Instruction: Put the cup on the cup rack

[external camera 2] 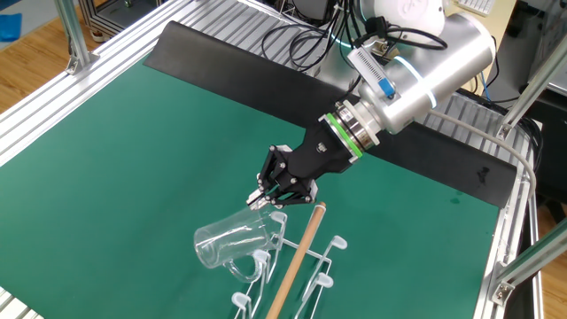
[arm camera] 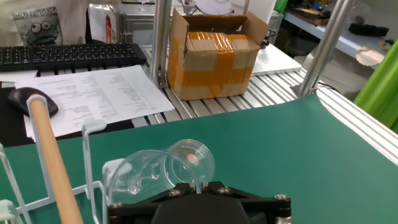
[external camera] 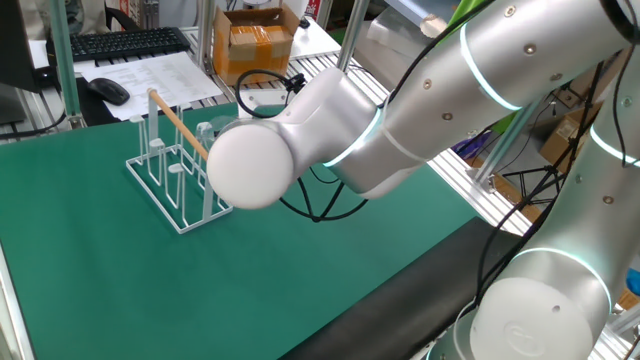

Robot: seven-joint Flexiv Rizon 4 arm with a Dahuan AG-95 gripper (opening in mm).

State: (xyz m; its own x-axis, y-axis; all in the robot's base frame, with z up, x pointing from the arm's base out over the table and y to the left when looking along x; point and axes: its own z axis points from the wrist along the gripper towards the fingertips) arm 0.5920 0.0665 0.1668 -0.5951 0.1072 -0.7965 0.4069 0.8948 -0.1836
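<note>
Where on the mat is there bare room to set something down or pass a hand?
Bare green mat runs wide between the aluminium frame and the gripper; more lies between the cup rack and the near mat edge. It is crowded at the rack, where the gripper holds the cup over a peg.

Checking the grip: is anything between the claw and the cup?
Nothing: in the other fixed view the claw meets the tilted cup directly at its rim, over a rack peg.
</note>
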